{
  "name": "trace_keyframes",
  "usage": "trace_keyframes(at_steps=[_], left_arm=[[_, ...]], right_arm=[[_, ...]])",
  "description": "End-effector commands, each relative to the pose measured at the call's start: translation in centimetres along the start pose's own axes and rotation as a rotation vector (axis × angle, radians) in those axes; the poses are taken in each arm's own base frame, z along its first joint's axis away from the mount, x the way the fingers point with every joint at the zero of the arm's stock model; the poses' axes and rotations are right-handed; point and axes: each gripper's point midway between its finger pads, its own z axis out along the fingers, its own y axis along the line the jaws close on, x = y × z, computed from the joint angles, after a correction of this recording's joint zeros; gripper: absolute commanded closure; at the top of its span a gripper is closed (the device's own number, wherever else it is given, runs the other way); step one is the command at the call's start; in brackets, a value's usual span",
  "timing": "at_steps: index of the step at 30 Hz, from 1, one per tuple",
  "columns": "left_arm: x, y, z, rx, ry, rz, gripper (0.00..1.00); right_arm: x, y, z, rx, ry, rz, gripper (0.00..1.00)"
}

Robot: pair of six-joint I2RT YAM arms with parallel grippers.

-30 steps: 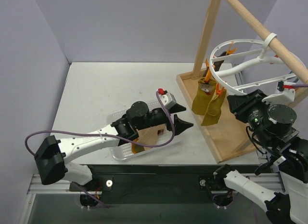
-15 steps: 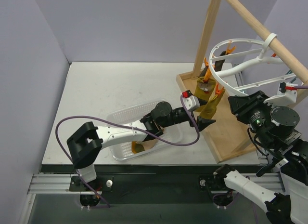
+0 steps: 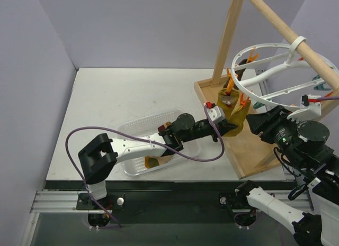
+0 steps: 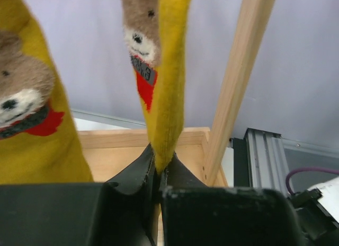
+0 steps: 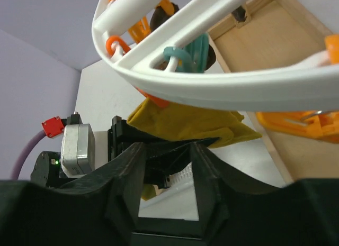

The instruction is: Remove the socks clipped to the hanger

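My left pincer (image 4: pixel 158 171) is clamped on the tip of the yellow sock (image 4: pixel 168 92) hanging under the hanger (image 3: pixel 273 46) at right of the overhead frame, my right pincer (image 5: pixel 167 153) slightly parted and empty, so a pull may slip off or swing the hanger.

Clipped to white hanger (image 3: pixel 267 45): mustard sock (image 3: pixel 237 114), left tool (image 3: pixel 228 128) pinching its lower end.

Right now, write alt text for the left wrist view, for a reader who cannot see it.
The left gripper is shut on the bottom tip of a hanging yellow sock with a bear face. A second yellow sock hangs at the left, and a wooden post rises at the right.
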Motion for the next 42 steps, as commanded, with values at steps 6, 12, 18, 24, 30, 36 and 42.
trace_keyframes(at_steps=[6, 12, 18, 24, 30, 36, 42], left_arm=[[-4.3, -7.0, -1.1, 0.069, -0.019, 0.075, 1.0], [-4.5, -9.1, -1.4, 0.076, -0.009, 0.106, 1.0], [-4.2, -9.9, -1.5, 0.084, -0.001, 0.059, 1.0], [-3.4, -10.1, -1.2, 0.083, 0.021, 0.02, 1.0], [-3.0, -10.5, -1.2, 0.083, 0.034, -0.011, 1.0], [-2.2, -10.9, -1.0, 0.078, 0.061, -0.037, 1.0], [-1.8, -11.1, -1.0, 0.077, 0.074, -0.041, 1.0]], right_arm=[[3.6, -1.6, -1.3, 0.04, 0.201, -0.118, 0.27], [4.5, -1.6, -2.6, 0.009, 0.264, -0.134, 0.23], [3.9, -1.0, -3.4, -0.032, 0.254, -0.135, 0.23], [2.1, -0.3, -2.3, 0.024, 0.229, -0.143, 0.27], [-0.2, 1.0, -1.2, 0.054, 0.197, -0.155, 0.29], [-1.6, 1.6, -0.2, 0.094, 0.166, -0.167, 0.4], [-1.5, 0.9, 1.2, 0.219, 0.165, -0.284, 0.43]])
